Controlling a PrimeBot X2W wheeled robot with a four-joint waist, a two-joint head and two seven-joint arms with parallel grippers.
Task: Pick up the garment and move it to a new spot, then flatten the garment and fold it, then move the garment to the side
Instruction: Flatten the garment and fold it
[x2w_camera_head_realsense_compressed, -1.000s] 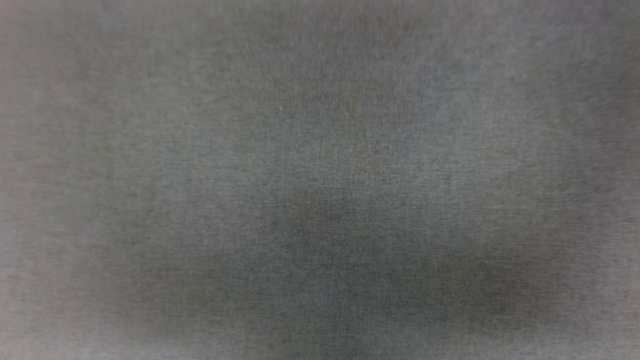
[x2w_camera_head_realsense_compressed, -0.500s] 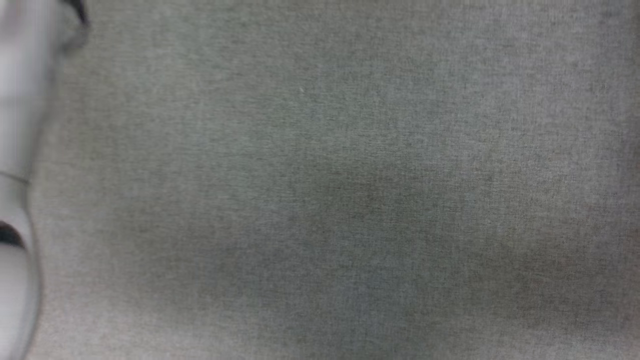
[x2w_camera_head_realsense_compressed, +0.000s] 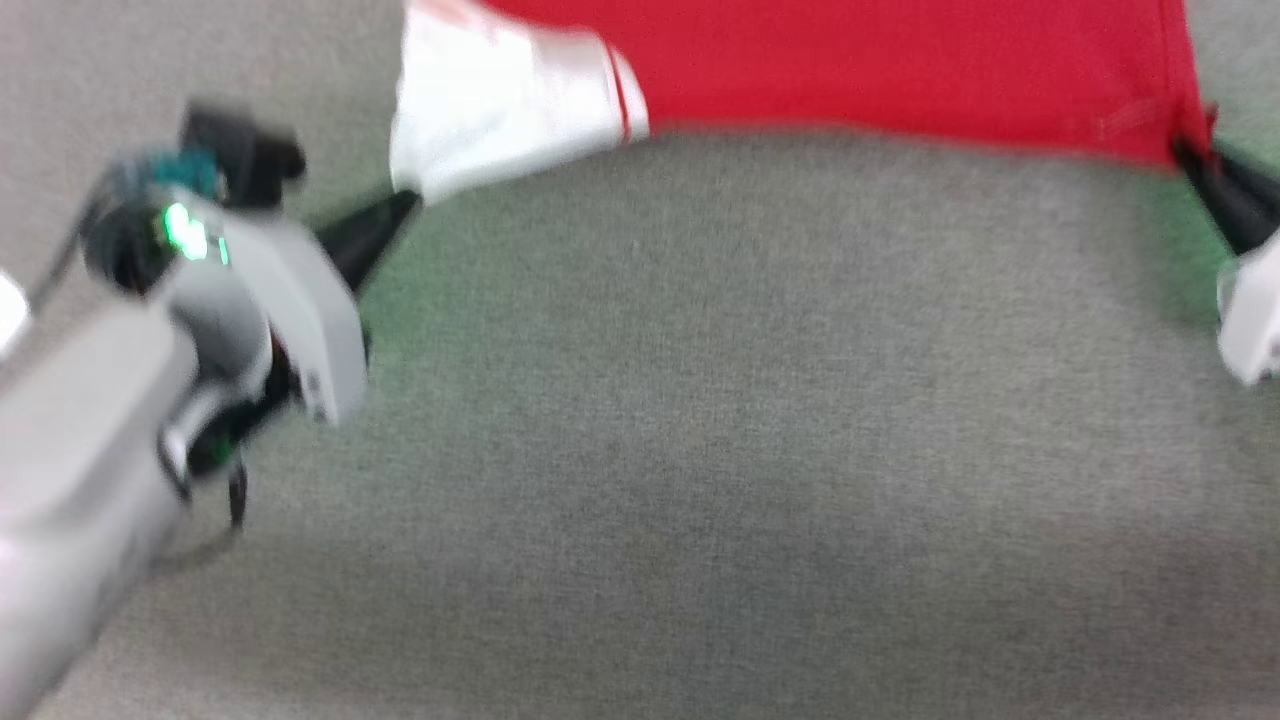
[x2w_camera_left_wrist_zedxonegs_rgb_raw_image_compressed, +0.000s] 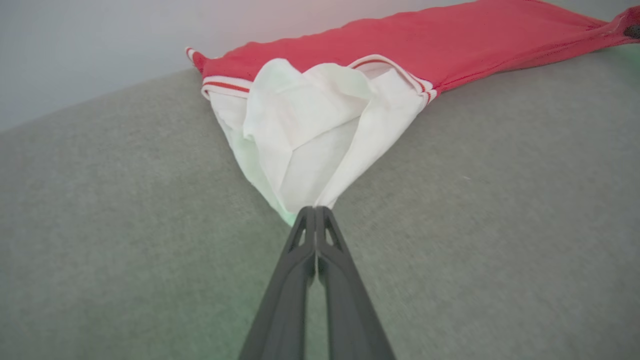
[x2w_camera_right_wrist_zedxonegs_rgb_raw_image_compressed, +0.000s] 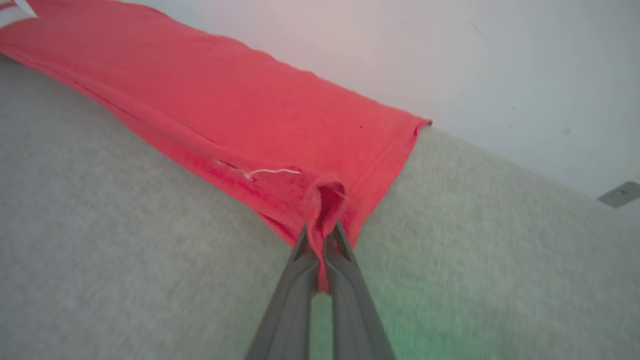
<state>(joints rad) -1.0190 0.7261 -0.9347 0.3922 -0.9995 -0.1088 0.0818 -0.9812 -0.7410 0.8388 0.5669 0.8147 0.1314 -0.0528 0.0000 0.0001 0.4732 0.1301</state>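
The garment (x2w_camera_head_realsense_compressed: 900, 70) lies along the top edge of the head view, its red body pulled into a taut band between the two grippers. Its white sleeve (x2w_camera_head_realsense_compressed: 500, 105) is bunched at the upper left of centre. In the left wrist view, red-and-white striped trim (x2w_camera_left_wrist_zedxonegs_rgb_raw_image_compressed: 220, 86) runs along the sleeve's far side.

The left gripper (x2w_camera_head_realsense_compressed: 405, 200) is closed tight on the pointed tip of that sleeve, with no gap between its dark fingers. The right gripper (x2w_camera_head_realsense_compressed: 1185, 150), at the upper right edge, is clamped just as tight on a puckered red corner at the hem. A loose white thread (x2w_camera_right_wrist_zedxonegs_rgb_raw_image_compressed: 270, 172) trails along the hem just beside that corner.

The garment's near edge is straight and blurred in the head view. Below it the grey surface (x2w_camera_head_realsense_compressed: 700, 450) runs open to the bottom of the frame — broad bare room, with the left forearm crossing the lower left. A green light (x2w_camera_head_realsense_compressed: 180, 228) glows on the left wrist and tints the surface near both grippers.

Behind the garment in both wrist views stands a pale wall (x2w_camera_right_wrist_zedxonegs_rgb_raw_image_compressed: 500, 60), close to the cloth's far edge. A small metal bracket (x2w_camera_right_wrist_zedxonegs_rgb_raw_image_compressed: 620, 194) sits at the wall's foot, at the right edge.
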